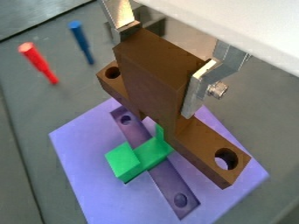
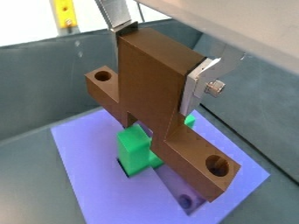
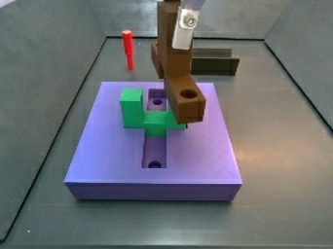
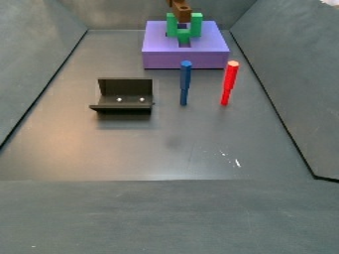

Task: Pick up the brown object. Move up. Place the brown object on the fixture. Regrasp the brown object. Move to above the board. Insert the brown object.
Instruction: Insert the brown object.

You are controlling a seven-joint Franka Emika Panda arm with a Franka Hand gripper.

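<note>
Brown object sits clamped between my claw fingers, hanging just above the lavender board and its dark groove, beside the green block; the fixture stands well apart.

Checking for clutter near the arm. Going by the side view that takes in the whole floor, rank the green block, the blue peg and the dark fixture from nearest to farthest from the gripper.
The gripper is above the purple board, holding the brown piece.
1. Green block: on the board, directly under it.
2. Blue peg: upright on the floor, past the board's edge.
3. Fixture: farthest, out on the floor.
</note>
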